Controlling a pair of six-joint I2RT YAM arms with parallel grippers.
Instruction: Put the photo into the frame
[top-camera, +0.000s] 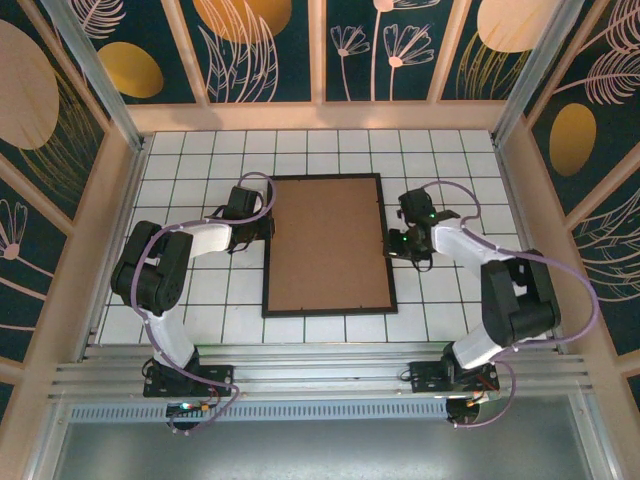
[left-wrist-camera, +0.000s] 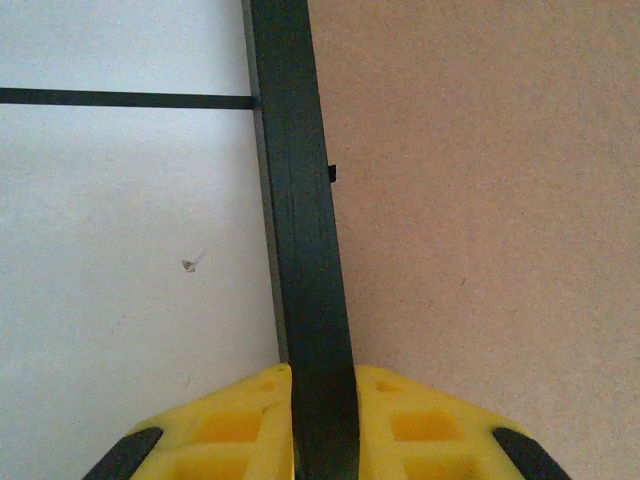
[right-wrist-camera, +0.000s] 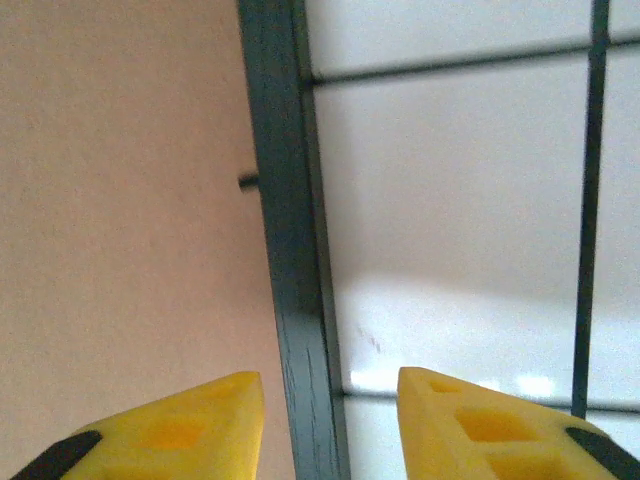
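A white tiled table (top-camera: 440, 160) sits between dark blue walls (top-camera: 60, 110) with flower pictures. A thin black rectangular picture frame (top-camera: 325, 313) lies flat in the middle, with a plain brown cardboard board (top-camera: 325, 245) inside it. The left gripper (top-camera: 264, 228) is at the frame's 9 o'clock side, its yellow fingers (left-wrist-camera: 250, 420) squeezed tight on the rail. The right gripper (top-camera: 393, 243) is at 3 o'clock, its jaws apart, one on each side of the rail.

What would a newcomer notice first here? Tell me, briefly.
A black picture frame lies flat on the white tiled table, a brown backing board inside it. The left gripper pinches the frame's left rail; the right gripper straddles the right rail, jaws open.
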